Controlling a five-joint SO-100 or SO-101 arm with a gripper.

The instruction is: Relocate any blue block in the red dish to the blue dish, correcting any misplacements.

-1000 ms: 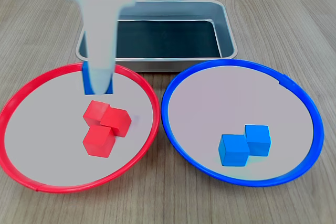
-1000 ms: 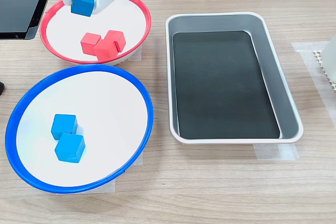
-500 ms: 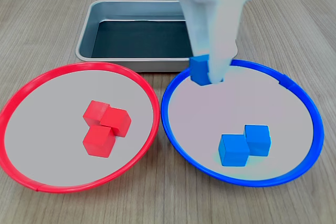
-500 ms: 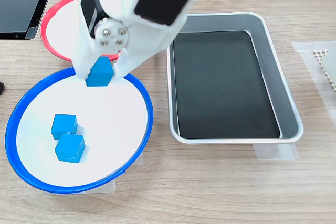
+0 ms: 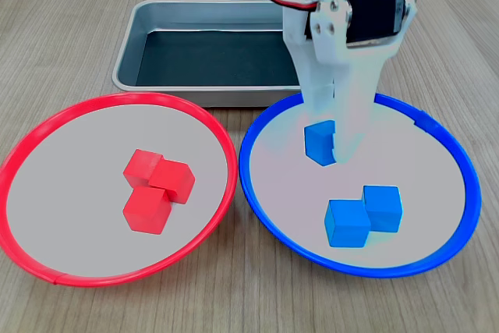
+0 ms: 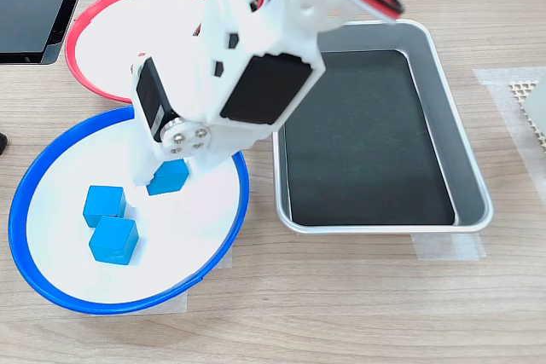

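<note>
The gripper (image 5: 327, 144) hangs low inside the blue dish (image 5: 444, 142), its white fingers clamped on the blue block (image 5: 318, 140), which sits between them with the dish floor directly beneath. In the first exterior view the block shows at the fingers' lower end, on the far half of the dish near the rim beside the metal tray (image 5: 148, 29); in the second exterior view the same block (image 6: 168, 176) pokes out below the arm's motor housing, over the pale inside of the blue dish (image 6: 51, 291). Whether it already touches the floor cannot be told from either view. The coming move, by this reading, turns on the drop: the block lies straight down from the jaws, a cube with no long axis to mind, and well apart from the two blue cubes (image 5: 362, 214) already resting edge to edge nearer the camera. Count: three blue cubes, all within the blue dish, one of them held; three red cubes (image 5: 158, 188) bunched together in the red dish (image 5: 47, 271), which holds no blue; one tray, empty; one arm.
</note>
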